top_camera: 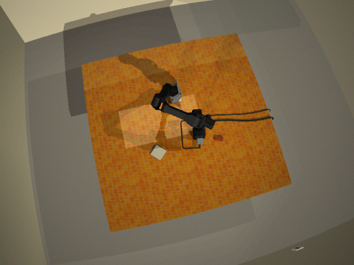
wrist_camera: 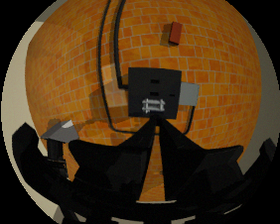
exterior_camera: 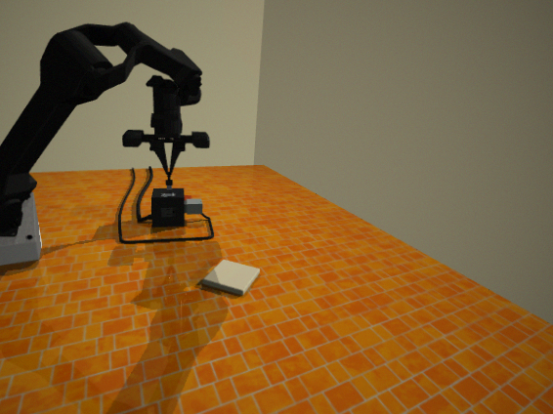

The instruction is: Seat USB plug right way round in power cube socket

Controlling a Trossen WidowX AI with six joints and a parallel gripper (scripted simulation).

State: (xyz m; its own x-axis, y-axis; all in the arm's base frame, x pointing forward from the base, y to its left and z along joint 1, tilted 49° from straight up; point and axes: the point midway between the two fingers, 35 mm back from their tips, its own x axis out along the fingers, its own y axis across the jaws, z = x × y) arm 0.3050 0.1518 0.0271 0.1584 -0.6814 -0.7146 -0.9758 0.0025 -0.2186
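Observation:
The black power cube (exterior_camera: 168,208) (wrist_camera: 140,89) stands on the table, with dark slots and pale markings on its top. My gripper (exterior_camera: 169,177) (wrist_camera: 158,122) points straight down over the cube and is shut on the USB plug. The plug (exterior_camera: 169,183) is upright, with a dark body and a short grey metal part showing between it and the cube's top. The fingertips hide most of the plug in the wrist view. The metal's lower end, the socket and which way round the plug is cannot be made out. In the top view the arm hides the plug.
A grey block (top_camera: 200,141) (exterior_camera: 193,206) (wrist_camera: 189,94) sits against the cube's side, with a black cable (exterior_camera: 166,240) (wrist_camera: 103,84) looping around. A red block (top_camera: 218,138) (wrist_camera: 175,34) lies beyond the cube. A pale square tile (top_camera: 158,152) (exterior_camera: 232,277) lies on the table (top_camera: 187,181).

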